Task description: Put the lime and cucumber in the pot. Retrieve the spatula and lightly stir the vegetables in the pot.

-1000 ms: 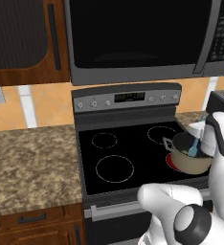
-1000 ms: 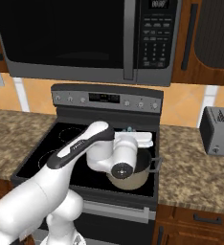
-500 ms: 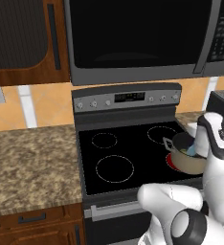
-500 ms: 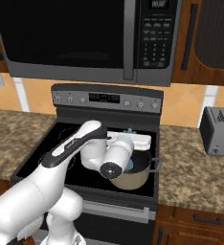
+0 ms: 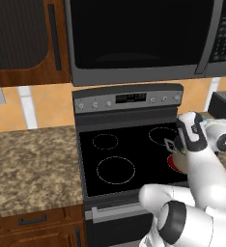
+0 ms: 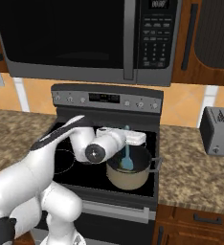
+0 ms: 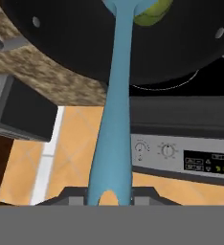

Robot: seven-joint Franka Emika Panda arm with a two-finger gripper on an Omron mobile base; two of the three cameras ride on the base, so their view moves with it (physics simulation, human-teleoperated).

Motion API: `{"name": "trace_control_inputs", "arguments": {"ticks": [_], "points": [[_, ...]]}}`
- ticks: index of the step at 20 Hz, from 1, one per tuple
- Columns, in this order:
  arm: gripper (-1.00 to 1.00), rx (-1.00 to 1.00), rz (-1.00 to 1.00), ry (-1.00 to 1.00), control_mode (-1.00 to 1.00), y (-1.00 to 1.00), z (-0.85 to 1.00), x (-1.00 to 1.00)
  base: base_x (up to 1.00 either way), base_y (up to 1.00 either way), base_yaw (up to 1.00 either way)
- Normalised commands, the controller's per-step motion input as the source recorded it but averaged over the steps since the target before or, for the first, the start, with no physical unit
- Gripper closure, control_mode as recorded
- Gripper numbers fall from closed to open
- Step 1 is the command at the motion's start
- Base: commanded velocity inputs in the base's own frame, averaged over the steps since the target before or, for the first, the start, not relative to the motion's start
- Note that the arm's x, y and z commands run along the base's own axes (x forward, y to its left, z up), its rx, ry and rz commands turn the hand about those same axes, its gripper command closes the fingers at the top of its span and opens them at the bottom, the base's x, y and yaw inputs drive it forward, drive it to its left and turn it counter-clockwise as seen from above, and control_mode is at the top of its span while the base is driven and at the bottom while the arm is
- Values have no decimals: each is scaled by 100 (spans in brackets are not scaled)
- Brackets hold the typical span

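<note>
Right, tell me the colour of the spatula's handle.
Light blue. The spatula shows best in the hand view, running from the hand into the pot.

Pot [image 5: 175,163] mostly hidden behind the arm in left base view, lime [image 7: 152,10] cut by hand view's top edge, spatula [image 7: 115,110] blade also cut there, cucumber unseen.

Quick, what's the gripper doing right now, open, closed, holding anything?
Gripper: closed on the spatula handle, with the blade reaching down into the pot beside the lime.
</note>
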Motion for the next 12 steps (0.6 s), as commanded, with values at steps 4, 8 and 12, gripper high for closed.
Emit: {"name": "trace_control_inputs", "arguments": {"ticks": [4, 8, 12], "points": [[100, 10, -5, 38, -100, -12, -16, 0, 0, 0, 0], [100, 12, 0, 20, -100, -8, -21, 0, 0, 0, 0], [100, 3, 1, -5, -100, 0, 34, -8, 0, 0, 0]]}}
